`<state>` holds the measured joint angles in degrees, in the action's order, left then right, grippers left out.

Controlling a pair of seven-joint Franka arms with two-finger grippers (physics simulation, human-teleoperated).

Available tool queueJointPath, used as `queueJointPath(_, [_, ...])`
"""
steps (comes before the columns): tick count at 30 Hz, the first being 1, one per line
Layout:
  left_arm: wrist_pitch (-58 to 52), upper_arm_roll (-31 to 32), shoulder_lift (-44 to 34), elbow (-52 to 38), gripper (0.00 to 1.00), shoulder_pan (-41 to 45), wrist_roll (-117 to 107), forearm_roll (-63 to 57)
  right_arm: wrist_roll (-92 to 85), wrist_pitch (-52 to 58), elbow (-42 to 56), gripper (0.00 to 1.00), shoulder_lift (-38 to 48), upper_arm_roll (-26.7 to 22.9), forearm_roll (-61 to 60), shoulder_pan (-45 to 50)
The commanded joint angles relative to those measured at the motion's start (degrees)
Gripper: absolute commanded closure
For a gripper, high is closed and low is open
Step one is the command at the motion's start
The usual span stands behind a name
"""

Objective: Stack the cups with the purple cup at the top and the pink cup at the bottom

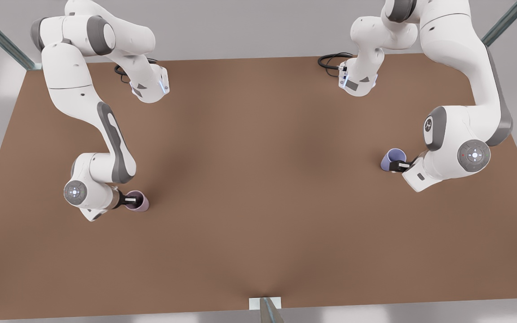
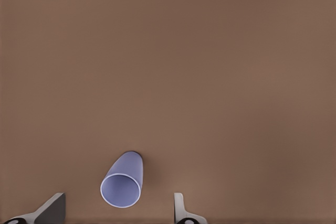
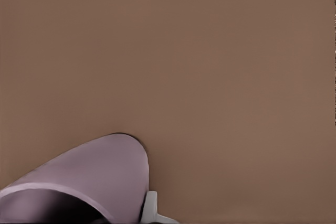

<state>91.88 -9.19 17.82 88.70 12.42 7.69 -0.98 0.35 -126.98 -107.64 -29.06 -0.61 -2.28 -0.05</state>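
Front view: we have one pincer at each cup, ready to grasp.
Our left pincer (image 2: 119, 209) spreads wide above the upright periwinkle purple cup (image 1: 393, 158); our right pincer (image 1: 131, 200) straddles the mauve pink cup (image 1: 138, 200), its grip unclear. The cups stand well apart on the bench (image 1: 258, 179); next, lower, close and lift.

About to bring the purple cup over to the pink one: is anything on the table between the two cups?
Nothing visible. The purple cup sits at the left end effector, the pink cup at the right end effector, far apart. Bare brown table lies between them.
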Motion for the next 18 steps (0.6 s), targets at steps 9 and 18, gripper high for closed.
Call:
queueJointPath(9, [-1.44,-1.53,-1.3,2.09,0.0,-0.03,-0.3,-0.07,8.49,12.88,17.19,0.79,0.58,4.74,-0.18,7.07])
queueJointPath(18, [11.13,-4.69,-11.93,20.73,0.0,0.5,-0.3,-0.25,63.8,22.92,63.43,0.79,-26.4,12.13,-0.53,32.48])
